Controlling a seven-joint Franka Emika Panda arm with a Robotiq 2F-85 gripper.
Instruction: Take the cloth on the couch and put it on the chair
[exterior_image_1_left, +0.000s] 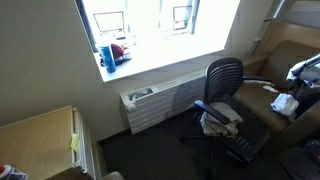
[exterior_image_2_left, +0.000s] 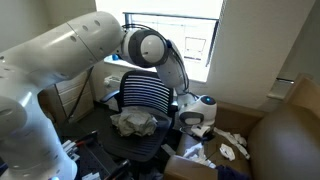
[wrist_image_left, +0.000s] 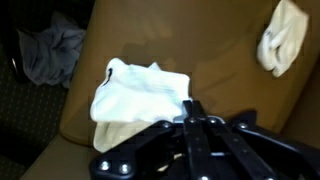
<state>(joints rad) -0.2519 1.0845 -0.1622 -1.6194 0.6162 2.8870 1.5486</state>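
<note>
A white cloth (wrist_image_left: 138, 92) lies bunched on the brown couch (wrist_image_left: 200, 45). My gripper (wrist_image_left: 190, 104) is low over the couch, its fingers closed together at the cloth's right edge and seemingly pinching it. In an exterior view the cloth (exterior_image_1_left: 284, 102) shows under the arm on the couch (exterior_image_1_left: 262, 100). The black mesh office chair (exterior_image_1_left: 224, 80) stands beside the couch with a grey cloth (exterior_image_1_left: 219, 116) on its seat. It also shows in an exterior view (exterior_image_2_left: 140, 95), as does its grey cloth (exterior_image_2_left: 134, 123).
A second white cloth (wrist_image_left: 281, 38) lies further along the couch. Another grey cloth (wrist_image_left: 50, 55) is at the upper left of the wrist view. More white cloths (exterior_image_2_left: 234, 148) lie on the couch. A radiator (exterior_image_1_left: 155, 102) and a window sill stand behind the chair.
</note>
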